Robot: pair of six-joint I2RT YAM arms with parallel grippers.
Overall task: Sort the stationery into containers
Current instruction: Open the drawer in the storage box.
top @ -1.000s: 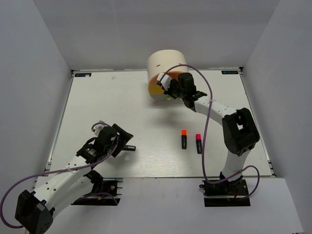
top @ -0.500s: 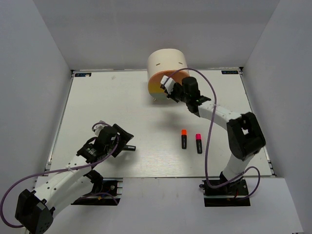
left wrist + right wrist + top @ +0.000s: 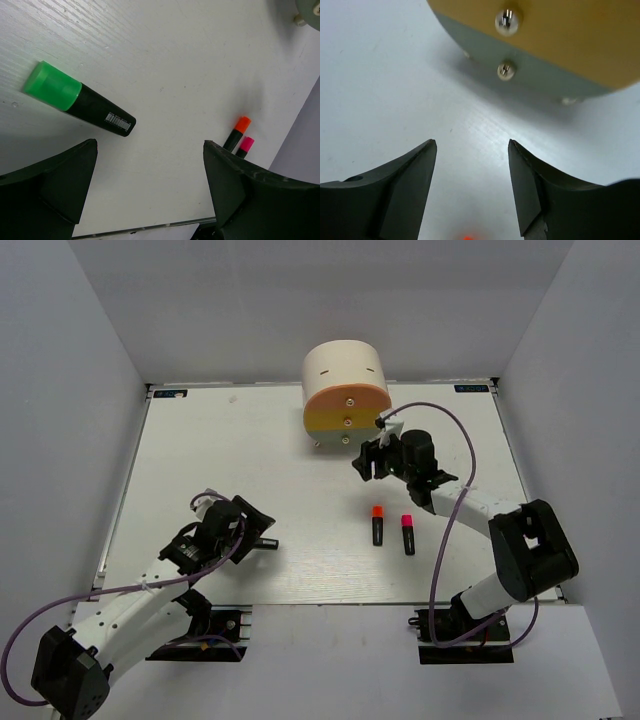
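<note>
The containers are the drawers of a cream half-cylinder unit [image 3: 345,375] at the table's back, with peach-orange, yellow and pale grey fronts, all pushed in. My right gripper [image 3: 372,462] [image 3: 471,145] stands open and empty just in front of it, facing the yellow front [image 3: 560,35] and the grey front [image 3: 540,80]. An orange-capped highlighter [image 3: 378,524] [image 3: 238,131] and a pink-capped one [image 3: 407,533] [image 3: 244,146] lie side by side mid-table. A green-capped highlighter [image 3: 77,100] lies on the table ahead of my left gripper [image 3: 258,532] [image 3: 149,145], which is wide open and empty.
White walls close in the table on the left, back and right. The table's near edge [image 3: 150,227] runs just below my left gripper. Small round knobs [image 3: 508,20] stick out of the drawer fronts, and small feet [image 3: 568,101] show under the unit.
My right gripper has drawn back from the drawer fronts toward the near side and has opened from shut. The left arm has not moved.
</note>
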